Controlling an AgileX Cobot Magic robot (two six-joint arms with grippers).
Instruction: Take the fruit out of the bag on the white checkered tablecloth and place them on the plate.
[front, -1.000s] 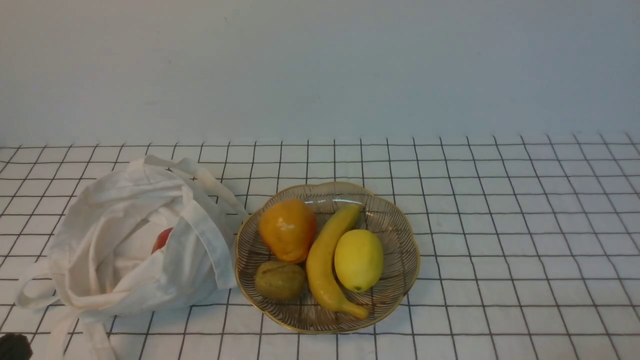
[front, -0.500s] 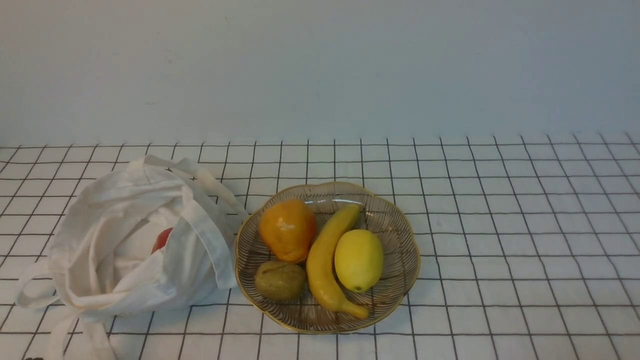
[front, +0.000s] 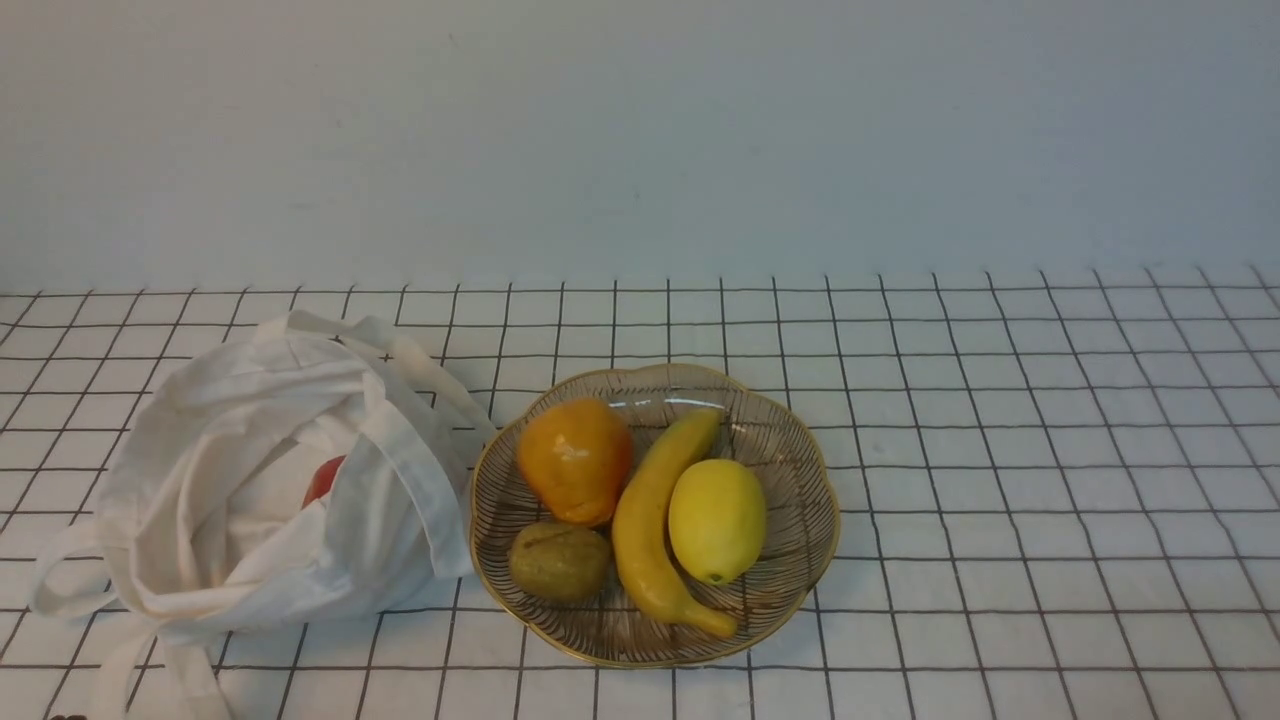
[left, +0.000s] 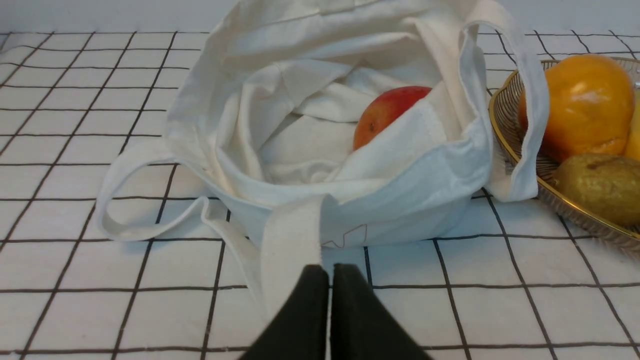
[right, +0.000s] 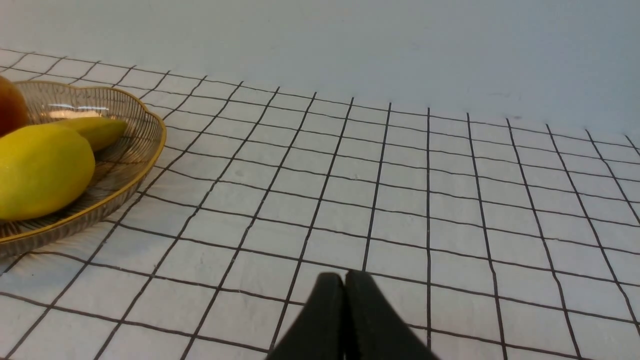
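Closed and seemingly empty, the left gripper (left: 331, 272) is nearer the apple (left: 382, 114), short of the bag's near rim (left: 400, 192).

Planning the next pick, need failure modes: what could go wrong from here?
1. The red apple is partly covered by a fold of the tote bag, so the left end effector could pinch cloth along with it.
2. A loose strap lies beside the glass dish; if the bag gets dragged, it might nudge the dish.
3. The orange fruit sits on the dish's bag side, so a low drop-off there may knock it.
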